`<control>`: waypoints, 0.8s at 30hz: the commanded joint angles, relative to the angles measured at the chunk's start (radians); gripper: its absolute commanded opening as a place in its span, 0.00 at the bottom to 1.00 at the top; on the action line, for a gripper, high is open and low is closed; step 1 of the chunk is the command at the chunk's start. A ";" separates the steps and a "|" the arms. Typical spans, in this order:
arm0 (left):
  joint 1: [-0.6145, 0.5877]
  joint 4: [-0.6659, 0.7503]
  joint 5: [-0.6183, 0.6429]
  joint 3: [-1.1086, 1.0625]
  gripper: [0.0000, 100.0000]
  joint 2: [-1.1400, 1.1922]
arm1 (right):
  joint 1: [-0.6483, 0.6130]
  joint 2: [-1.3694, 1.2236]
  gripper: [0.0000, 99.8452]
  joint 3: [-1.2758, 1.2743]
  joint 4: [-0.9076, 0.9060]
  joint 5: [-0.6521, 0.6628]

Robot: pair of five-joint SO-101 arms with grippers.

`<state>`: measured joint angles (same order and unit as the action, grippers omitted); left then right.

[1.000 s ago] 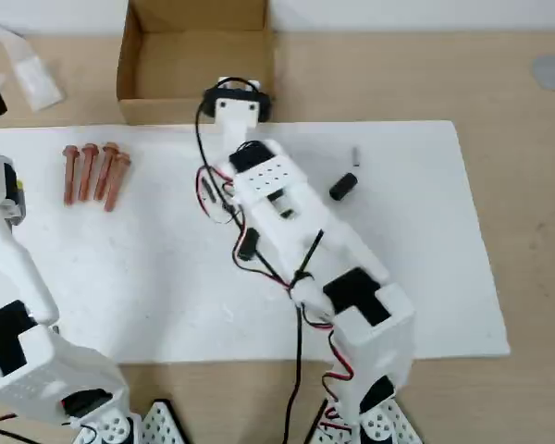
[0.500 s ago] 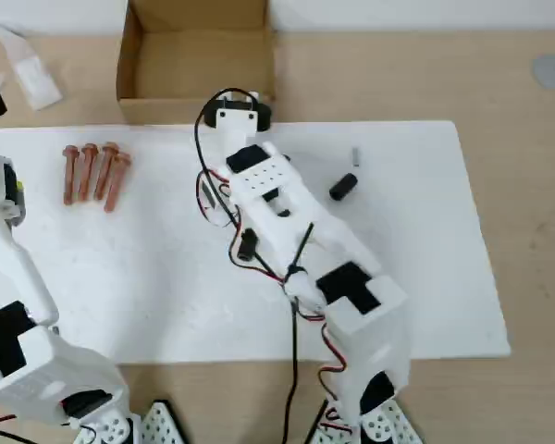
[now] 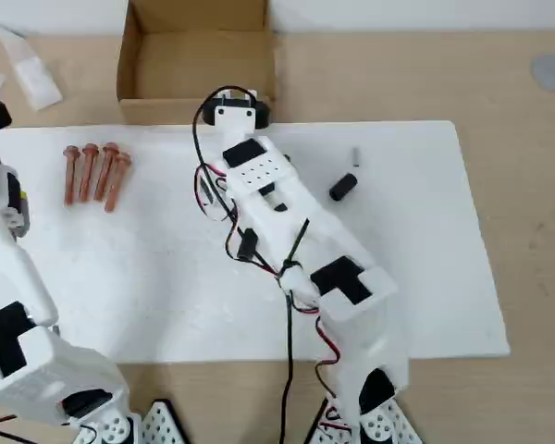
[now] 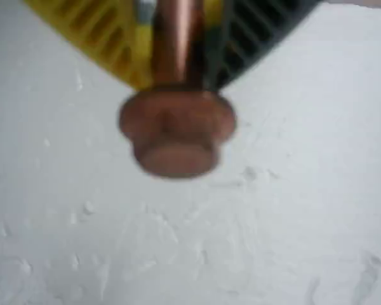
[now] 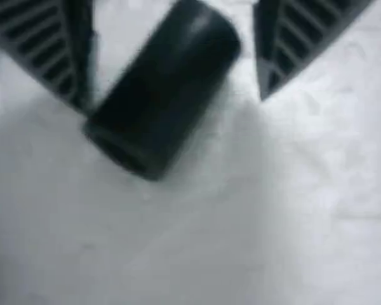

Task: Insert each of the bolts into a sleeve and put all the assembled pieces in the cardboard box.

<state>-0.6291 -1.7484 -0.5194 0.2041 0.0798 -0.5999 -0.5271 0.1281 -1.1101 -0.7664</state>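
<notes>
Bolts [image 3: 92, 171] first: copper-brown, long shanks, wide flanged heads. Count five total. Four lying side by side on the white mat [image 3: 148, 277], in front of the cardboard box [image 3: 129, 69] and out past its corner on the left arm's side, heads toward the box. Fifth bolt [image 4: 176, 136] clamped by the shank in the left gripper [image 4: 178, 63], head sticking out over the mat; can't place that one relative to the box.

Sleeve count two, both short matte black tubes. Loose sleeve [image 3: 343, 187] on the mat, in front of the box and out past its other corner. Second sleeve [image 5: 155, 108] lying on the mat between the fingers of the right gripper [image 5: 174, 76], spread wide, not closed on it. Right arm [image 3: 287, 213] stretched to just short of the box's front wall.
</notes>
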 commanded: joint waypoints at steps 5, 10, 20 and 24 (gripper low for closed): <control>-0.012 -0.003 -0.006 0.003 0.01 -0.058 | 0.008 -0.038 0.10 0.030 -0.058 0.006; -0.011 -0.003 -0.006 0.005 0.01 -0.058 | 0.008 -0.038 0.02 0.030 -0.115 0.046; 0.011 -0.002 0.009 0.014 0.01 -0.071 | 0.010 -0.030 0.01 0.148 -0.285 0.157; 0.061 0.043 0.100 0.012 0.01 -0.185 | 0.015 -0.028 0.01 0.400 -0.445 0.204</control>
<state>-0.6122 -1.7315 -0.4780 0.2010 0.0199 -0.5923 -0.5685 0.3276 -1.4477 -0.5992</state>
